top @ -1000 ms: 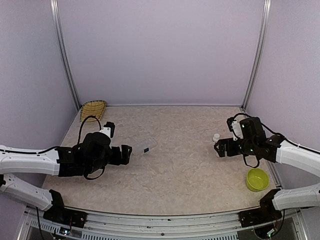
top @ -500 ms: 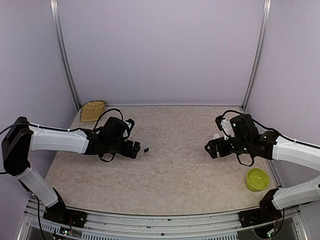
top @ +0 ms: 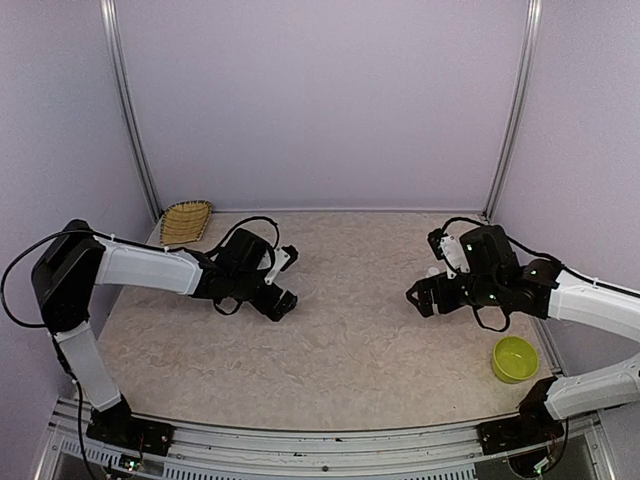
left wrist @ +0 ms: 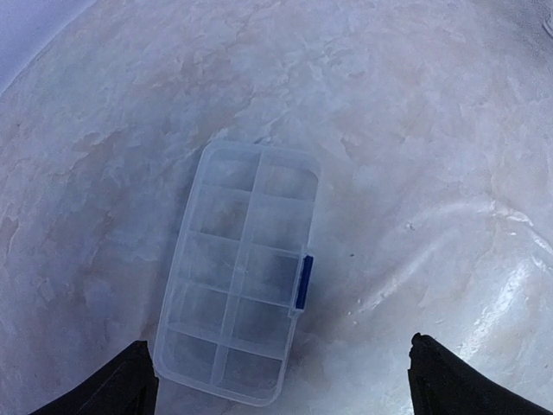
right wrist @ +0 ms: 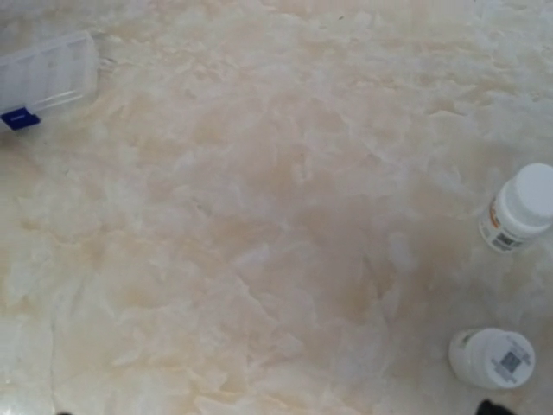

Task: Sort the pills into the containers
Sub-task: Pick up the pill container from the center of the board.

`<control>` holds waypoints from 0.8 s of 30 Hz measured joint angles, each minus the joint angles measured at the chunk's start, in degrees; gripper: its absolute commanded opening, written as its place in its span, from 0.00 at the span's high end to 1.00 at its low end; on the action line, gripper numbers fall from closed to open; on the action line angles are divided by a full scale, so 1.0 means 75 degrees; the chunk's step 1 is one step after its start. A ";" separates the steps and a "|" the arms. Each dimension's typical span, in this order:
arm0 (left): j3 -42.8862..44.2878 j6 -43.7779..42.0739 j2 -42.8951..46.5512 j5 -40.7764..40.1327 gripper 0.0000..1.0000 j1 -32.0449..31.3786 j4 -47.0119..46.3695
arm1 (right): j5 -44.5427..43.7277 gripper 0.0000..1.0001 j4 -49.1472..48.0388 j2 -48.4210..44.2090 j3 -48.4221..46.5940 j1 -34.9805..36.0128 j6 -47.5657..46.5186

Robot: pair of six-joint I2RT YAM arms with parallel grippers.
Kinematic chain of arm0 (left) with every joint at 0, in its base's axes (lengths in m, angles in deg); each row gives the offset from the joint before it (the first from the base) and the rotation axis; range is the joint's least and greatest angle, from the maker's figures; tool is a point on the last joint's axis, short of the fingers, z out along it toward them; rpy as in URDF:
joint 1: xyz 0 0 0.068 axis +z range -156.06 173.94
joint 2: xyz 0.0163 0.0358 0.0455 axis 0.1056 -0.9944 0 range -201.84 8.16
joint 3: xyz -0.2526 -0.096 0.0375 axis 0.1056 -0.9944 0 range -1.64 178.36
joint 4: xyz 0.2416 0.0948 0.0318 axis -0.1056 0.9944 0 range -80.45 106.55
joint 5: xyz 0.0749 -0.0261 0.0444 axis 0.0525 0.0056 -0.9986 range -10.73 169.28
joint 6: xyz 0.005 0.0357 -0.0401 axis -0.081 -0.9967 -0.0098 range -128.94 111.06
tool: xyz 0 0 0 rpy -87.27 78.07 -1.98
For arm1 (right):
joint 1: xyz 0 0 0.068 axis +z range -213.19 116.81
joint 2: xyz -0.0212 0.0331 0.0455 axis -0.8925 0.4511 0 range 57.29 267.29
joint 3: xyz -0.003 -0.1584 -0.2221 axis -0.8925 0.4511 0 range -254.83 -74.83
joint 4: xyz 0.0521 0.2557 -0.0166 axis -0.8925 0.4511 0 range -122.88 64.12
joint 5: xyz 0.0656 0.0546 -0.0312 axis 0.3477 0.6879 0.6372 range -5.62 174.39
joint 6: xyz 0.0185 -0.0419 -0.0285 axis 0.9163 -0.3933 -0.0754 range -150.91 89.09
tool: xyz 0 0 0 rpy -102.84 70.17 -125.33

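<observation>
Now your left hand (top: 283,302) hangs wide open and empty right over the clear organizer box (left wrist: 243,278), which lies flat on the counter (top: 350,340), left of its middle. Your right hand (top: 421,296) is wide open too, holding nothing, toward the right edge near one white bottle (right wrist: 521,207) and another bottle (right wrist: 492,356).

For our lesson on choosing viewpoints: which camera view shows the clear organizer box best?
The left wrist view: the whole organizer box lies in frame, cells and blue latch plain. The right wrist view catches only one end at its upper left edge. In the top view the left arm covers it.
</observation>
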State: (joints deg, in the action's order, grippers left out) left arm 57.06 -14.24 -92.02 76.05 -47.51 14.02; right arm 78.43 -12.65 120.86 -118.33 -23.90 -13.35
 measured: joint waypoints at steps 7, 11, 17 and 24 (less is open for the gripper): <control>0.0026 -0.0411 -0.0644 0.0003 0.01 0.0318 0.0035 | 0.0082 0.00 0.0111 -0.0128 -0.0006 0.0093 0.0017; 0.0041 -0.0449 -0.0723 0.0035 0.04 0.0437 0.0012 | 0.0082 0.00 0.0169 -0.0128 -0.0009 0.0143 0.0035; 0.0332 -0.0484 -0.1096 0.0181 0.16 0.0565 0.0052 | 0.0087 0.00 0.0189 -0.0125 -0.0032 0.0175 0.0050; 0.0571 -0.0478 -0.1364 0.0286 0.33 0.0673 0.0274 | 0.0102 0.00 0.0265 -0.0105 -0.0294 0.0312 0.0047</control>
State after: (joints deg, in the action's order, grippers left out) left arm 61.34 -17.83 -102.25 78.19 -42.46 16.07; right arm 79.19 -10.67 120.07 -120.54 -21.56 -13.00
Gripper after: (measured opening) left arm 0.757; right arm 0.999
